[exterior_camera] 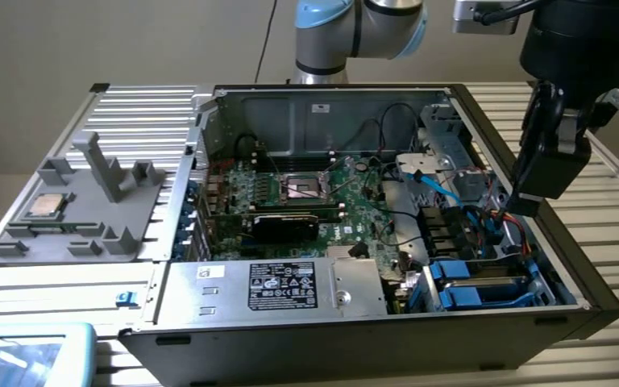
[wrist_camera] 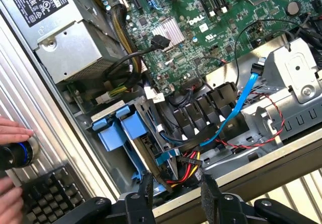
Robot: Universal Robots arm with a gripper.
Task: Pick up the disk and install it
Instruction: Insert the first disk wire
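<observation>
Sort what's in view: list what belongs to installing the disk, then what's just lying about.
Belongs to the job:
disk in its blue carrier, sitting in the case's drive corner
robot's hand, open, over that corner
computer case, lid off

Just lying about:
CPU chip on the grey tray
power supply
keyboard
a person's fingers

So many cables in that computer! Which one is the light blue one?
The flat data cable curving beside the metal drive cage; the others are black, or red and yellow wires.
</observation>
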